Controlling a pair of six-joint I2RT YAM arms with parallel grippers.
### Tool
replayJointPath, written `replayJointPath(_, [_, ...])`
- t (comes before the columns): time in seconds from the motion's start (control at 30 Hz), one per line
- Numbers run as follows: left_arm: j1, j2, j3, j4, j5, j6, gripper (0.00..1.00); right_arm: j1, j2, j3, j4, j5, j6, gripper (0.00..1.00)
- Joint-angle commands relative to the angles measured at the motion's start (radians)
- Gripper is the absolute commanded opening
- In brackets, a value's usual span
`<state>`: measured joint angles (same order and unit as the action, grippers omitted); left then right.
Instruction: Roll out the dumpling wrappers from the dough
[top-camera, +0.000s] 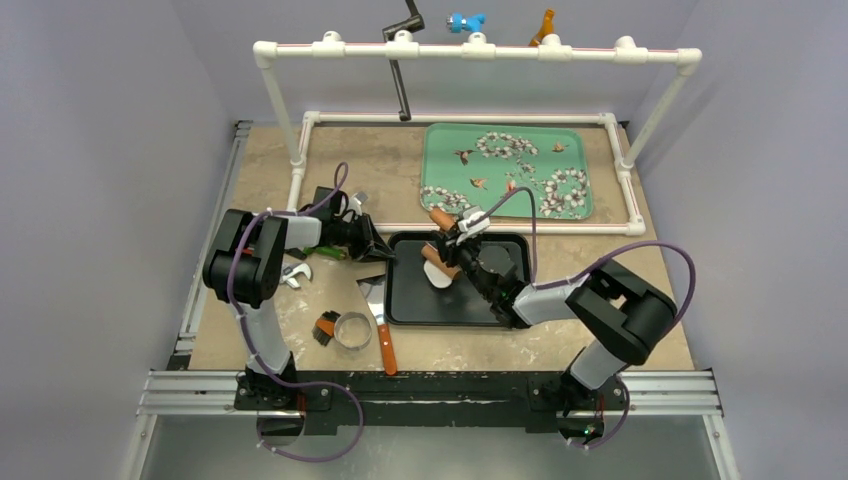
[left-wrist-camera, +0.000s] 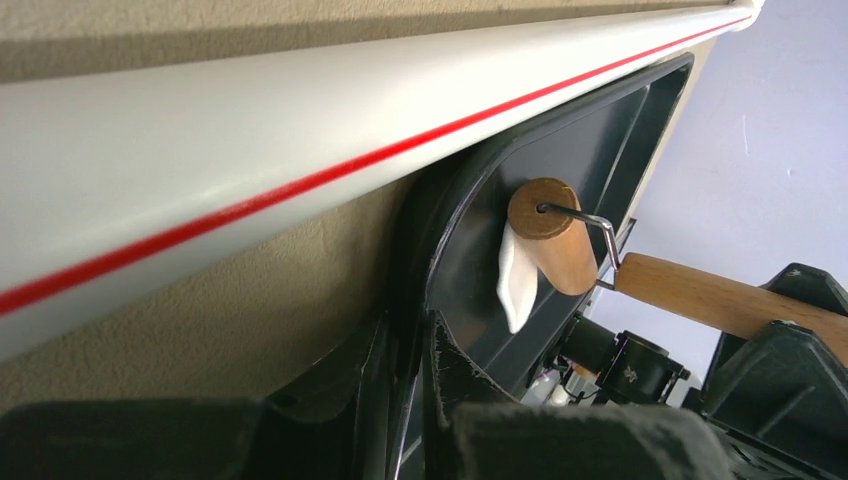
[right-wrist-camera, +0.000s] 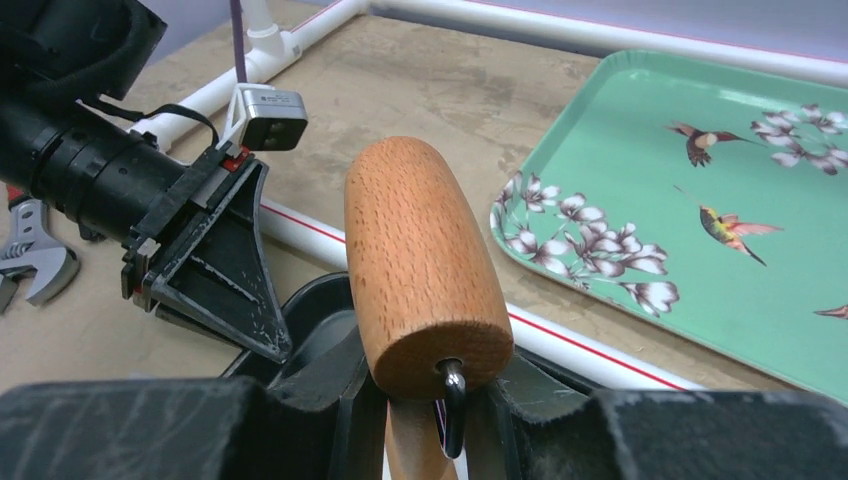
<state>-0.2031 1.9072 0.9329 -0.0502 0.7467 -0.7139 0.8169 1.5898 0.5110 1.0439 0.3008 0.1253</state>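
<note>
We see the left gripper (top-camera: 386, 253) clamped on the black tray (top-camera: 450, 305) at its left rim, the right gripper (right-wrist-camera: 430, 425) closed round the handle of the roller (right-wrist-camera: 420, 270), 1 white wrapper (top-camera: 440, 279) lying in the black tray, touching the roller's barrel, green tray (top-camera: 505, 170) behind.

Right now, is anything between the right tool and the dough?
Only its own roller: the right tool grips the handle, and the roller rests against the dough in the black tray. Nothing else visible intervenes.
</note>
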Motion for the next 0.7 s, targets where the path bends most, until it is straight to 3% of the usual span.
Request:
replayJointPath(0.0, [0.014,0.071,0.002,-0.032,-0.160,-0.020,0.00,-0.004,0.068,-0.069,0.307,0.036,-0.119,0.00])
replayJointPath(0.13, [0.014,0.072,0.004,-0.037,-0.160,-0.020,0.00,-0.004,0.171,-0.143,0.448,0.166,-0.120,0.00])
replayJointPath(0.33, [0.016,0.073,0.008,-0.040,-0.155,-0.020,0.00,-0.004,0.221,-0.246,0.531,0.331,-0.051,0.00])
replayJointPath(0.47, [0.016,0.076,0.009,-0.042,-0.153,-0.021,0.00,-0.002,0.221,-0.287,0.483,0.427,0.013,0.00])
replayJointPath(0.67, [0.017,0.076,0.012,-0.046,-0.152,-0.020,0.00,0.020,0.221,-0.230,0.266,0.528,0.093,0.00])
